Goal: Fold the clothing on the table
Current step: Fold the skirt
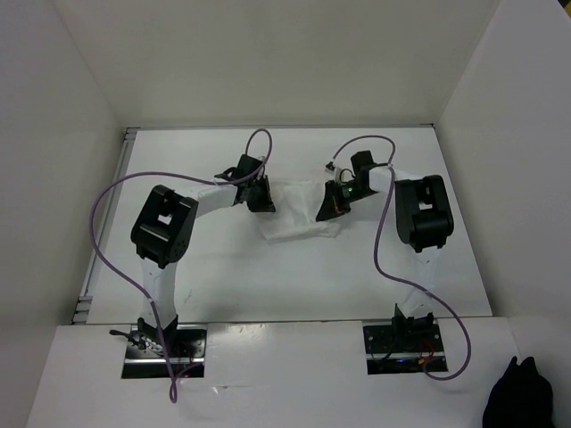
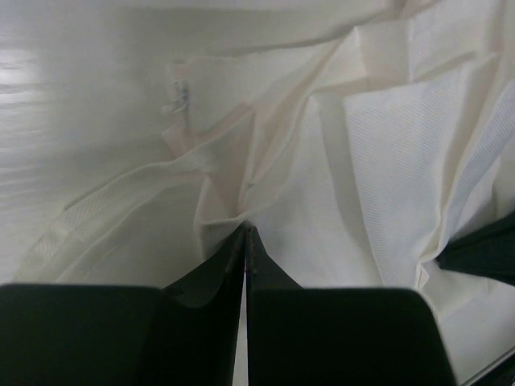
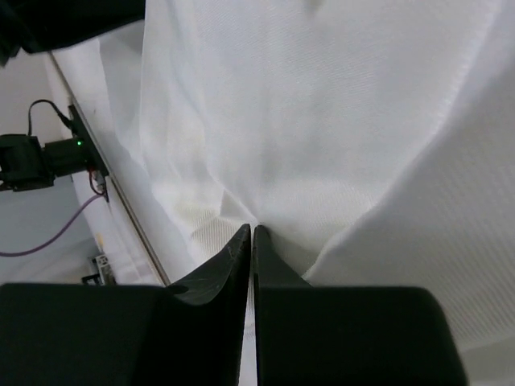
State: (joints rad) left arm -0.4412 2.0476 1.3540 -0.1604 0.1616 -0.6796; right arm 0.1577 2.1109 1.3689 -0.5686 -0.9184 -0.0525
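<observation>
White clothing (image 1: 299, 221), side edges pinched, left hand (image 1: 261, 200), right hand (image 1: 328, 210)

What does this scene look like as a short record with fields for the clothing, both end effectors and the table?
Clothing: thin white ribbed fabric garment, crumpled, mid-table between the arms
Left end effector: shut, pinching a fold at the garment's left edge
Right end effector: shut, pinching the garment's right side
Surface: flat white rectangular table, beneath the garment
Fold: not yet done
</observation>
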